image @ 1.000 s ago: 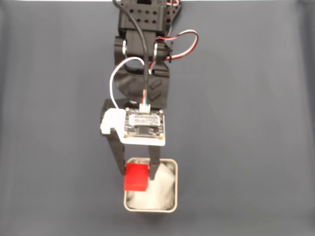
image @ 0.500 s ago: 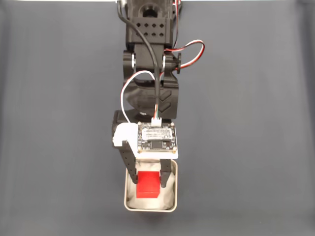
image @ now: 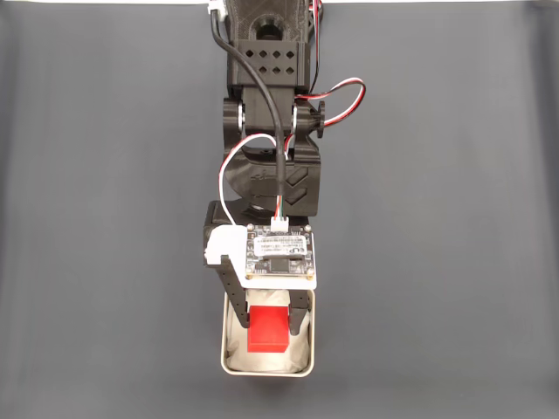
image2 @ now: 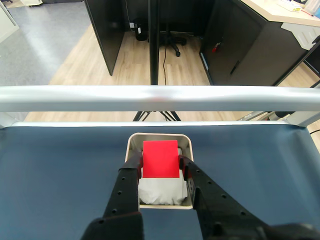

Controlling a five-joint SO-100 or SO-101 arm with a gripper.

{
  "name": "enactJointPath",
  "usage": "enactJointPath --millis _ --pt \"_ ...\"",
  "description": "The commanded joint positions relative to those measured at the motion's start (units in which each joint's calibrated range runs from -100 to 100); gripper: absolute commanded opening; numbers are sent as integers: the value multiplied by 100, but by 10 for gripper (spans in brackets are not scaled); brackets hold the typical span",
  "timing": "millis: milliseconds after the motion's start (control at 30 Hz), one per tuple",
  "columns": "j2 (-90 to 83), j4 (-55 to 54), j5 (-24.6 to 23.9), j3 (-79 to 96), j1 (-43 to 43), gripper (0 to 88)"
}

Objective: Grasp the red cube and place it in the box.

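Over the box (image: 310, 349) the arm (image: 269, 113) reached straight down the middle of the fixed view, its black links stacked from the top edge toward the bottom, with a black cable, a white cable and red-and-white wires looping along it. A small circuit board (image: 279, 255) on a white mount sat just above the hand (image: 267, 325). The two black fingers (image: 236, 297) pointed down into the box and were closed on the red cube (image: 268, 329), one finger against each side of it.

From the wrist view the hand (image2: 160, 169) came in from the bottom edge, its fingers (image2: 129, 185) angling inward and pinching the red cube (image2: 161, 159) between their tips. The cube sat within the outline of the box (image2: 131, 145), over the wrinkled white lining (image2: 160, 192); whether it touched the lining I cannot tell. The box had a pale rim and rounded corners and stood on the table (image2: 60, 170), near its far edge in that view.

The table (image: 437, 218) was covered in a plain dark blue-grey sheet. A silvery rail (image2: 160, 97) ran across the far side of it. Beyond lay a room with a light wooden floor (image2: 90, 60), dark partition panels (image2: 107, 25), a thin black pole (image2: 153, 40) on a tripod base, the wheeled foot of an office chair (image2: 172, 45) and part of a pale desk (image2: 280, 12) at the upper right
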Motion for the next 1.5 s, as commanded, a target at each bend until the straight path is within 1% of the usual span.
enactJointPath --millis 0,500,533,600,633,667,700,767,933,1467 --pt "-55 -82 -39 -298 -25 66" --pt "-73 -82 -78 -298 3 70" --pt "-73 -74 -112 -298 10 115" --pt "-90 -33 -176 -262 39 304" --pt "-116 0 -147 -243 46 365" --pt "-133 33 -171 -243 53 415" --pt "-142 33 -195 -243 60 445" --pt "-151 57 -161 -243 60 478" --pt "-151 16 -93 -234 89 506" --pt "-211 -156 -63 -152 96 510"
